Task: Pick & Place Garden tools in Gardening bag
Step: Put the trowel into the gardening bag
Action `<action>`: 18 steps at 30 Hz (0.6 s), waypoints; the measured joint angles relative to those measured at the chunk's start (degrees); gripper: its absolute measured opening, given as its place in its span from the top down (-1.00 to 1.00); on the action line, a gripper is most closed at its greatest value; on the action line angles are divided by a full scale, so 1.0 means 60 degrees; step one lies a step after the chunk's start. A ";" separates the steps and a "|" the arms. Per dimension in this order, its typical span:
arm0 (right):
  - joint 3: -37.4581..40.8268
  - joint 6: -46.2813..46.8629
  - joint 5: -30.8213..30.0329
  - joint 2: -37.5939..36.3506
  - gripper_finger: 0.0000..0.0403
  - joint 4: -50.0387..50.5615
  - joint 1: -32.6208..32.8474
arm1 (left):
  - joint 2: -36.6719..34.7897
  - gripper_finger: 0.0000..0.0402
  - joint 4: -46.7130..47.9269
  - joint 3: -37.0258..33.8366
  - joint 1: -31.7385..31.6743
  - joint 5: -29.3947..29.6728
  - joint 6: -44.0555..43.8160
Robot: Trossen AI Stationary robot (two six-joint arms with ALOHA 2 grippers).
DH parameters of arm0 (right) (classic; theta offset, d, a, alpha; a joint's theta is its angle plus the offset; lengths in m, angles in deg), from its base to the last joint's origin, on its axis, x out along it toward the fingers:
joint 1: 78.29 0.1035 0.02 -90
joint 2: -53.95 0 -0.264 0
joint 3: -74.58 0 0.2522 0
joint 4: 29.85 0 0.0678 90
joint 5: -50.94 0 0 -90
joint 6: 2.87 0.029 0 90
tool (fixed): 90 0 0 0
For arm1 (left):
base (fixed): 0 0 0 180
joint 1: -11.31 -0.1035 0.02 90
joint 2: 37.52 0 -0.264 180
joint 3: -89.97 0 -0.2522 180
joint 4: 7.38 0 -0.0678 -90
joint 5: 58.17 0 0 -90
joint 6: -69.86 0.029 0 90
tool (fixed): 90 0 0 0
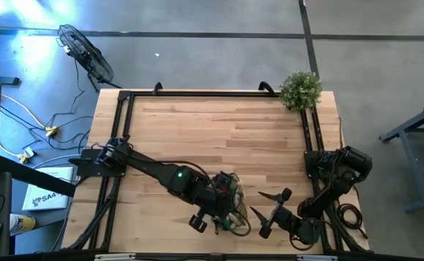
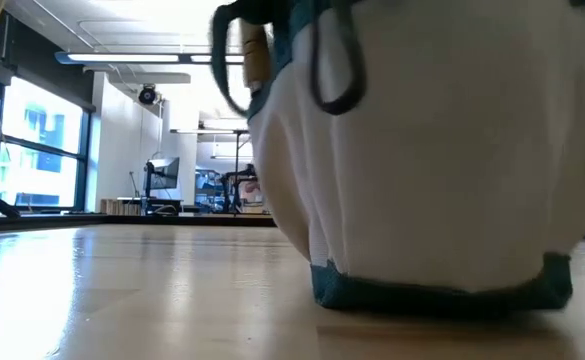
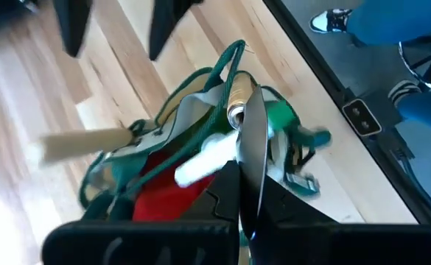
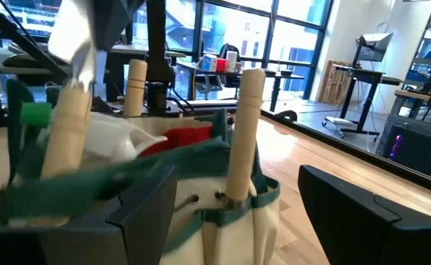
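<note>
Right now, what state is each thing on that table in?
Bag: upright, holding tools.
Trowel: gripped by left gripper, over the bag.
Red cone: inside bag.
Wooden handles: sticking up from bag.
Right gripper: fingers open, beside bag.
Plant: upright at far corner.

The gardening bag [image 4: 230,213], a small round cream fabric tote with dark green trim and loop handles, stands upright on the surface near its front edge. Wooden-handled garden tools [image 4: 243,132] stick upright out of its pockets and top. A red piece [image 3: 160,195] and a green-and-white spray bottle [image 3: 215,158] lie inside. A trowel's wooden handle points down into the bag.
</note>
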 joint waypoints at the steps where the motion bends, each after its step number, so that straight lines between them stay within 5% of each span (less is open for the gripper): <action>1: 0.0000 0.0003 0.0001 0.0000 -0.37 0.0003 -0.0017 | -0.0011 1.00 -0.0014 0.0020 0.0000 0.0053 0.0027; 18: 0.0000 0.0007 0.0074 0.0000 -0.37 0.0047 -0.0024 | 0.0102 1.00 -0.0012 0.0020 0.0057 -0.0044 -0.0003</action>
